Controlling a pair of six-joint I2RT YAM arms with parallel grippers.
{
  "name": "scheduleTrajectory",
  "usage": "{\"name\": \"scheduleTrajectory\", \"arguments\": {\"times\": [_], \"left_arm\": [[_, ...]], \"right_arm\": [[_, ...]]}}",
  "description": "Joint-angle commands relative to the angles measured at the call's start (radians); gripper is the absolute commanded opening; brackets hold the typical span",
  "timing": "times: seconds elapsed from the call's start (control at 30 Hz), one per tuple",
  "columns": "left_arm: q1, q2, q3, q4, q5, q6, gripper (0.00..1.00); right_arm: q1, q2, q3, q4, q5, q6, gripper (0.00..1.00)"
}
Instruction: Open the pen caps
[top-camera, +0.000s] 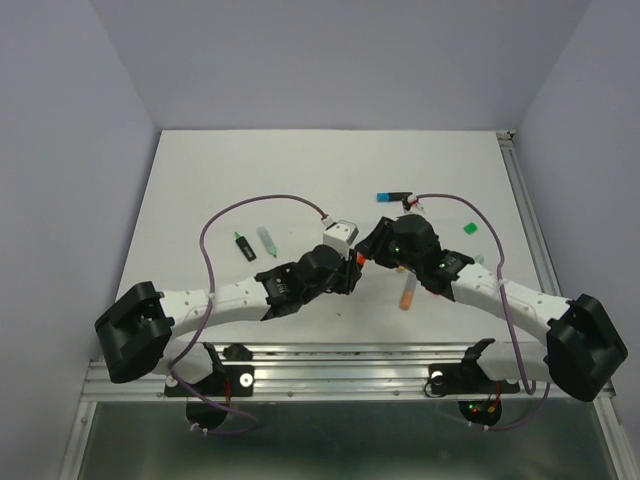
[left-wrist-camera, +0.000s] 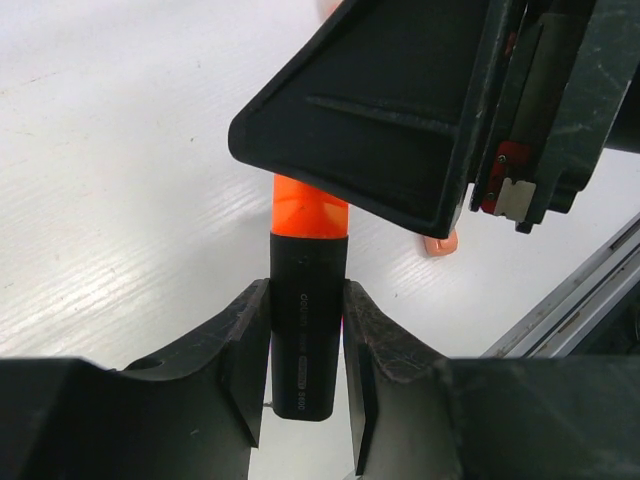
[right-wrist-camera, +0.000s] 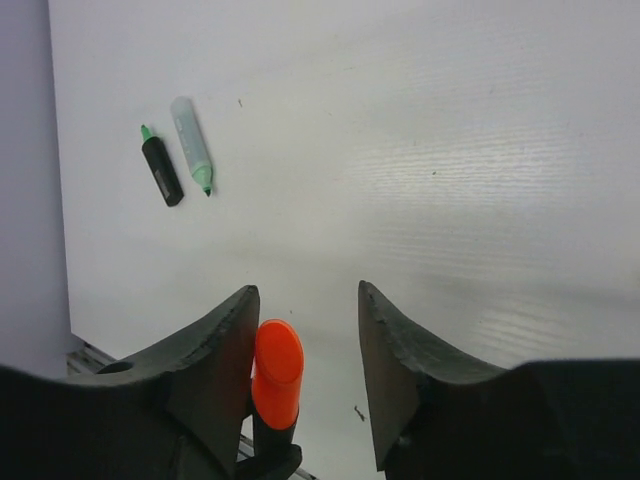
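Observation:
My left gripper (left-wrist-camera: 308, 345) is shut on the black body of a highlighter (left-wrist-camera: 306, 330) and holds it above the table. Its orange cap (left-wrist-camera: 308, 212) is on and points away from the gripper. My right gripper (right-wrist-camera: 305, 330) is open, and the orange cap (right-wrist-camera: 277, 372) stands between its jaws, against the left finger (right-wrist-camera: 215, 345). In the top view the two grippers meet at the table's middle, left (top-camera: 345, 268) and right (top-camera: 380, 245), with the orange cap (top-camera: 358, 258) between them.
A black highlighter with a bare green tip (top-camera: 243, 246) and a mint highlighter (top-camera: 267, 239) lie left of the grippers. A blue-capped highlighter (top-camera: 392, 196) lies behind, a loose green cap (top-camera: 468, 228) to the right, and a peach pen (top-camera: 407, 297) under the right arm.

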Motion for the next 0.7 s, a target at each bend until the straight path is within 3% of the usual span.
{"name": "scheduleTrajectory", "arguments": {"times": [0.0,0.27,0.53,0.67], "left_arm": [[-0.007,-0.043,-0.008,0.042,-0.025,-0.008,0.00],[-0.009,-0.036,0.009,0.039,-0.045,-0.036,0.00],[-0.007,-0.026,0.052,0.019,-0.061,-0.117,0.00],[-0.012,-0.030,0.058,0.019,-0.013,-0.168,0.00]], "right_arm": [[0.016,-0.008,0.067,0.047,0.065,0.009,0.45],[0.018,-0.006,0.062,0.042,0.030,0.027,0.32],[0.016,-0.061,0.055,0.043,0.037,0.038,0.01],[0.018,-0.091,0.061,0.036,0.092,0.034,0.01]]}}
